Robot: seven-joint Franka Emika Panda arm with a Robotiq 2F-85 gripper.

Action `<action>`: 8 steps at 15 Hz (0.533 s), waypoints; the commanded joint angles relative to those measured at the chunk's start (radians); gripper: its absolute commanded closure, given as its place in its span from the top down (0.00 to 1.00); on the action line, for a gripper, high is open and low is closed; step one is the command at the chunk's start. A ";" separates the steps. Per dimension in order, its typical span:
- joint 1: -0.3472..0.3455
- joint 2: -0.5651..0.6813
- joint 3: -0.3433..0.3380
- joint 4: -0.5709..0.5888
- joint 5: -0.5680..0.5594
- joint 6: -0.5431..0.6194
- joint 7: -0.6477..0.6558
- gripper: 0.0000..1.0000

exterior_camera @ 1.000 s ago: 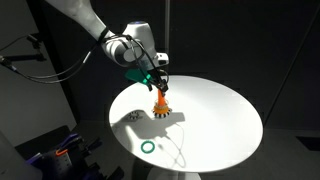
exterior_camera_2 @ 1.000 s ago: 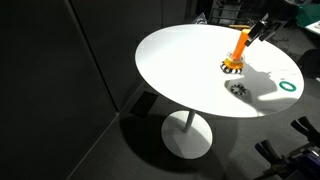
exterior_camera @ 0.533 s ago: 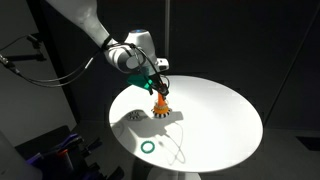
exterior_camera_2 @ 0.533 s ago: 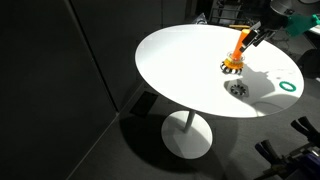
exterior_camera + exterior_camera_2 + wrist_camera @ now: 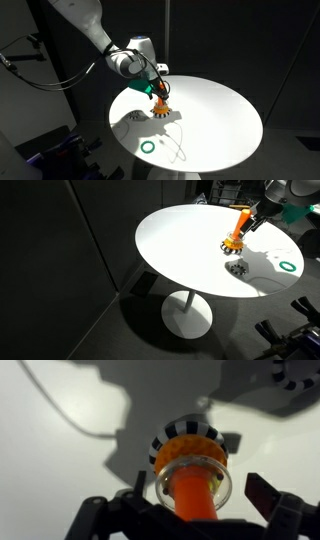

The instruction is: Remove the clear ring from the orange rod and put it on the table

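Note:
The orange rod [image 5: 192, 495] stands upright on its round base with a black-and-white checked rim [image 5: 185, 430]. The clear ring [image 5: 222, 478] sits around the rod, above the base, see-through with small dark dots. My gripper [image 5: 200, 490] is open, one finger on each side of the rod and ring, touching neither. In both exterior views the gripper [image 5: 158, 88] [image 5: 256, 220] is at the rod's middle on the white table [image 5: 220, 125] [image 5: 175, 240].
A solid green ring [image 5: 148, 146] [image 5: 288, 266] lies flat on the table near its edge. Another speckled ring [image 5: 133, 117] [image 5: 238, 269] lies on the table beside the rod's base; its edge shows in the wrist view [image 5: 296, 370]. The thin shadow of the arm's cable [image 5: 178, 150] crosses the tabletop.
The gripper has come down a little over the rod, its fingers now lower along it. The rings have not moved.

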 commanded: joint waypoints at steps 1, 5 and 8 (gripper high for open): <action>0.017 0.023 -0.022 0.027 -0.040 -0.001 0.035 1.00; 0.028 0.045 -0.037 0.039 -0.061 -0.001 0.057 1.00; 0.038 0.058 -0.043 0.047 -0.063 0.001 0.069 1.00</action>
